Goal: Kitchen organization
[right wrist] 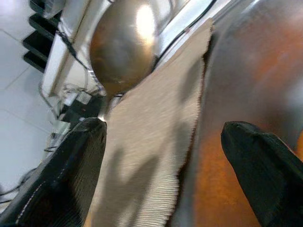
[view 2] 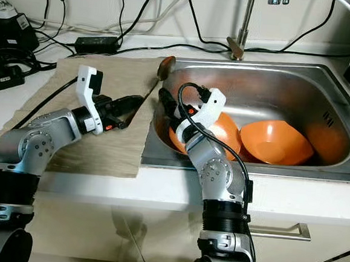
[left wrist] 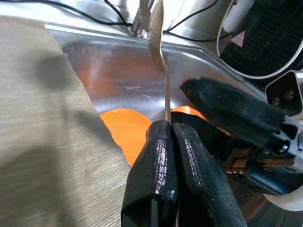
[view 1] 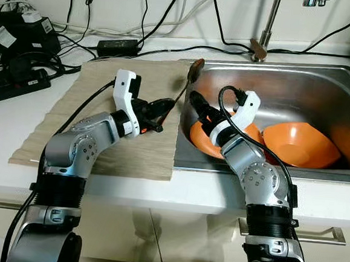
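My left gripper (view 1: pixel 165 106) is over the right edge of the beige mat (view 1: pixel 99 94), shut on the thin handle of a metal spoon (view 1: pixel 196 66). The spoon's bowl points up over the sink's back left corner. In the left wrist view the fingers (left wrist: pixel 161 156) pinch the handle of the spoon (left wrist: pixel 156 28). My right gripper (view 1: pixel 197 100) stands open over the left side of the steel sink (view 1: pixel 299 92), close to the spoon, with nothing between its fingers (right wrist: pixel 71 170). Orange bowls (view 1: pixel 298 144) lie in the sink, one bowl (view 1: pixel 201 139) beneath my right wrist.
A faucet (view 1: pixel 268 29) rises behind the sink. Cables, a black adapter (view 1: pixel 117 46) and a power strip (view 1: pixel 15 85) crowd the back left of the white counter. Drawer handles (view 1: pixel 312 238) run below the counter edge.
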